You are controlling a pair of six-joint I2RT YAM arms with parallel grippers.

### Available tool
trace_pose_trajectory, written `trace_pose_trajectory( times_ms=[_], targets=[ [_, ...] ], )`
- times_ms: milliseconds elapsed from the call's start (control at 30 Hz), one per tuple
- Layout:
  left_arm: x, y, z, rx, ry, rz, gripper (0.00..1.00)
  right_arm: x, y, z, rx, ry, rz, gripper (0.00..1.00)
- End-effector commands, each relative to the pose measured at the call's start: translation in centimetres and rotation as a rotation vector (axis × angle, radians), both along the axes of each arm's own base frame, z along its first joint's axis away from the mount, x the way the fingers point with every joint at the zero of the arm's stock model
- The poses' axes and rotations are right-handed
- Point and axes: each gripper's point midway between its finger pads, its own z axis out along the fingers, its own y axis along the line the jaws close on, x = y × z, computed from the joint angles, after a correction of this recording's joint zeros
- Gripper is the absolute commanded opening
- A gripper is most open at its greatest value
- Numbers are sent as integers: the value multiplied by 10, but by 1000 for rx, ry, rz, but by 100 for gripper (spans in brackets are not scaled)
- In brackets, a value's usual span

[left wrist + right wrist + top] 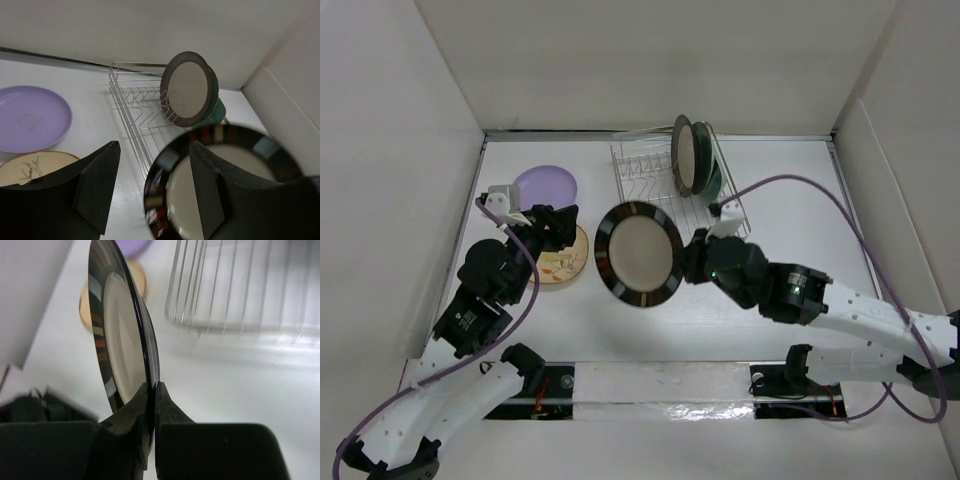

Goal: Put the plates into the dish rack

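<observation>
My right gripper (151, 395), extended from the near right corner toward table centre, clamps the black-rimmed cream-centred plate (638, 252) by its rim. My left gripper (558, 227), by the left edge, stands parted.

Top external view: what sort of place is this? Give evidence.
Likely a robot lab booth, not a kitchen: plain white walls box the table, left arm and right arm bolted at its edge.
</observation>
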Motion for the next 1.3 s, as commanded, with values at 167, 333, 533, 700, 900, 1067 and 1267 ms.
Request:
trace_pose_trajectory(
  times_ms=[167,333,533,700,900,1067,1267],
  targets=[
    [5,-19,-7,3,14,-73,55,141,-72,149,-57,-383,-391,0],
    [4,-28,-10,4,20,-122,55,200,-90,168,-170,-439,-512,0],
    [5,-35,-15,8,33,-148,56,252,-83,175,-338,-459,-586,0],
    [7,-34,-17,16,40,-141,56,278,-73,166,-447,-458,-582,0],
    [8,-35,-19,22,47,-137,56,300,-59,139,-530,-430,-575,0],
    [9,-36,-20,24,50,-139,56,313,-53,122,-547,-406,-560,0],
    [10,-35,-21,25,52,-134,56,322,-45,84,-555,-350,-527,0]
  ],
)
